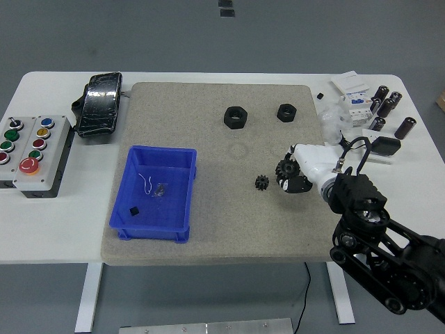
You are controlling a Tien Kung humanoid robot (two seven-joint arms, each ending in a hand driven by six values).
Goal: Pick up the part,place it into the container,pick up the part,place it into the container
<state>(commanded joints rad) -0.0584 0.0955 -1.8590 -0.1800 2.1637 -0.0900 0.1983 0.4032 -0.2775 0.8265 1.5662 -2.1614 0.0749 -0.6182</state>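
A small black gear (262,183) lies on the grey mat (208,229), right of the blue bin (186,198). My right hand (289,175) comes in from the lower right and sits just right of the gear, not touching it. Its fingers are loosely bent and hold a larger black gear. Two larger black nuts (236,117) (286,112) lie at the back of the mat. The bin holds a small black piece (134,209) and some clear bits (160,188). The left arm is out of view.
A button box (35,149) stands at the left edge, with a black wrapped block (99,104) behind it. White boxes (356,97) and several dark cylinders (389,108) crowd the back right corner.
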